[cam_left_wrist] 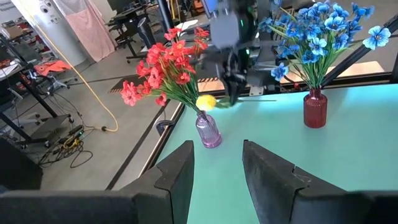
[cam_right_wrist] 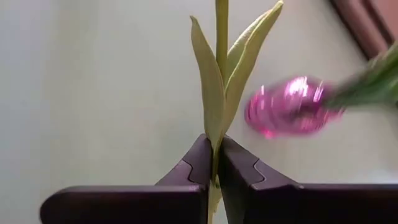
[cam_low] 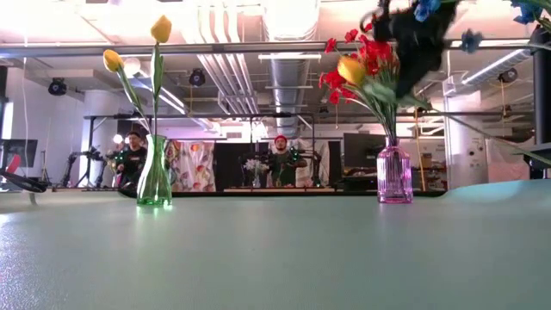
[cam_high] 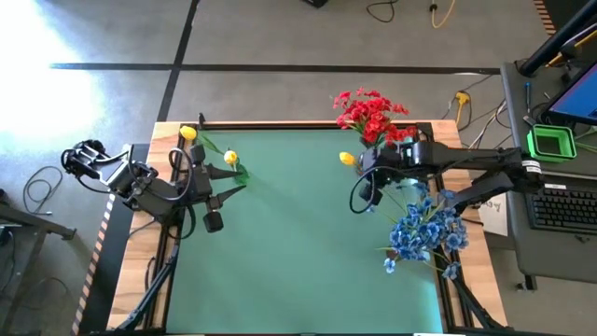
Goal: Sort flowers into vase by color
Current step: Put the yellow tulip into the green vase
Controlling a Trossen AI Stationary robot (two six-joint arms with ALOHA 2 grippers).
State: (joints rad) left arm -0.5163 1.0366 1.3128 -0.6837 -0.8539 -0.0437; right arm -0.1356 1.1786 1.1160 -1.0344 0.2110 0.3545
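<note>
My right gripper [cam_high: 369, 170] is shut on a yellow tulip [cam_high: 347, 159], high above the table beside the red flowers [cam_high: 371, 114]. These stand in a pink vase [cam_low: 394, 176]. The tulip's head [cam_low: 350, 69] is level with the red blooms. Blue flowers [cam_high: 424, 233] stand in a red vase [cam_left_wrist: 315, 109] at the right. Two yellow tulips [cam_low: 159, 30] stand in a green vase [cam_low: 155, 181] at the far left. My left gripper [cam_left_wrist: 217, 168] is open and empty beside the green vase [cam_high: 241, 174]. My right gripper pinches the yellow tulip's stem, together with the base of its leaves [cam_right_wrist: 214, 146], between its two fingers. The stem lies nearly level, crosswise to the fingers. The tulip is lifted clear of the table, its head [cam_high: 347, 159] toward the table's left, near the pink vase [cam_right_wrist: 289, 115].
The green table top [cam_high: 298, 252] is bare across its middle and near side. Cables and equipment lie on the floor beyond the far edge, and a desk with a keyboard [cam_high: 564, 205] stands at the right. People [cam_low: 280, 159] show in the room behind.
</note>
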